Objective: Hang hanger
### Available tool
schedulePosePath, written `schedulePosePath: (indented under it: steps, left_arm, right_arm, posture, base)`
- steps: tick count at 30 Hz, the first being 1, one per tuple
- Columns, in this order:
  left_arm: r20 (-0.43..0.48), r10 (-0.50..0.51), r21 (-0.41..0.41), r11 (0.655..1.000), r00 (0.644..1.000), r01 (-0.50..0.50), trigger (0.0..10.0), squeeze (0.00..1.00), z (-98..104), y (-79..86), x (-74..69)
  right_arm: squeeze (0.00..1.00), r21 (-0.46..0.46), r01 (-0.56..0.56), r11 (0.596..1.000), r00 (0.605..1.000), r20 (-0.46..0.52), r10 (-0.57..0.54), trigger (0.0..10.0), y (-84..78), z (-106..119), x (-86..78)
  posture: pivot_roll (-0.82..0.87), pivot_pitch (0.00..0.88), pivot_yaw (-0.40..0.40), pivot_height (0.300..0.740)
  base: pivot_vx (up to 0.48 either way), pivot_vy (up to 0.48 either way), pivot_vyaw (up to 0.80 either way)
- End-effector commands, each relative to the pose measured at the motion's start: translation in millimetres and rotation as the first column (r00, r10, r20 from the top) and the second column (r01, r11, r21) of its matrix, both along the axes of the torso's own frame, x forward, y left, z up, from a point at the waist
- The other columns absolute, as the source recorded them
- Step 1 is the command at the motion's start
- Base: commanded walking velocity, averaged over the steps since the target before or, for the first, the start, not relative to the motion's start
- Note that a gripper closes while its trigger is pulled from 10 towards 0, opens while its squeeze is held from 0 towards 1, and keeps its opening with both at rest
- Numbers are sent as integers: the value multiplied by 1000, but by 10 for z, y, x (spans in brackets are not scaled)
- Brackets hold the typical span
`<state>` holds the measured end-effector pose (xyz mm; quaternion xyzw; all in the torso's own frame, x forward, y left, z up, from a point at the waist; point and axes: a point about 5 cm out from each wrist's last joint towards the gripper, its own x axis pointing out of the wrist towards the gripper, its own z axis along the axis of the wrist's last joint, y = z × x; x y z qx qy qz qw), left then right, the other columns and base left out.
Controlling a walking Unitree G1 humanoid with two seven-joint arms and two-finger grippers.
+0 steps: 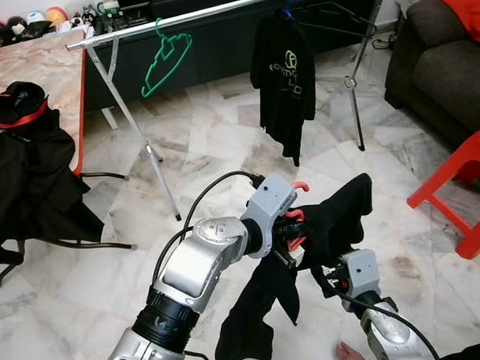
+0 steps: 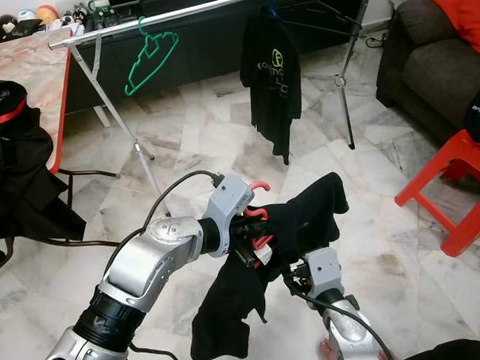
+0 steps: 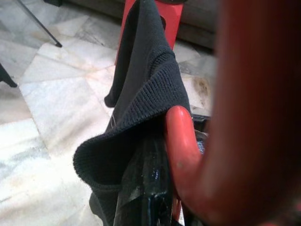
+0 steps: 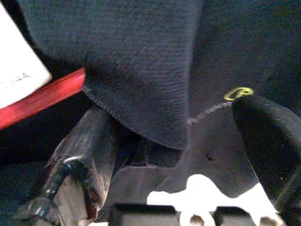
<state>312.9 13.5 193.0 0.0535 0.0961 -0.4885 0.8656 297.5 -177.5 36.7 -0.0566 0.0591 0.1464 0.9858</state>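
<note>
Red hanger (image 1: 299, 215) carrying black garment (image 1: 337, 215), clamped in left end effector (image 1: 288, 226)

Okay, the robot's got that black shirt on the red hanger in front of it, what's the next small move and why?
Probably lift the red hanger with its black shirt up and forward toward the rail. The left gripper holds the hanger low near the robot's chest, the right gripper is under the shirt, and the rail stands farther off and higher, with free space between the green hanger and the hung shirt.
</note>
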Motion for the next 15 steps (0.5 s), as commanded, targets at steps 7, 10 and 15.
schedulePosePath:
  steps: [7, 10, 15]
  left_arm:
    - [42, -64, -35, 997, 997, 66, 10000, 0, 157, -81, -86]
    - [40, -62, -35, 997, 997, 64, 10000, 0, 159, -70, -86]
    - [35, -49, -26, 998, 998, 50, 10000, 0, 146, -34, -71]
  right_arm:
    - [0, 30, -9, 1000, 1000, -24, 9, 1725, 61, -14, 31]
    - [0, 33, -10, 999, 1000, -22, 11, 0, 70, -5, 44]
    - [0, 35, -17, 999, 1000, -9, 18, 0, 84, 25, 68]
  posture:
    - [18, 169, 44, 740]
    - [18, 169, 44, 740]
    - [27, 174, 43, 740]
  base:
    - [0, 0, 0]
    - [0, 0, 0]
    - [0, 0, 0]
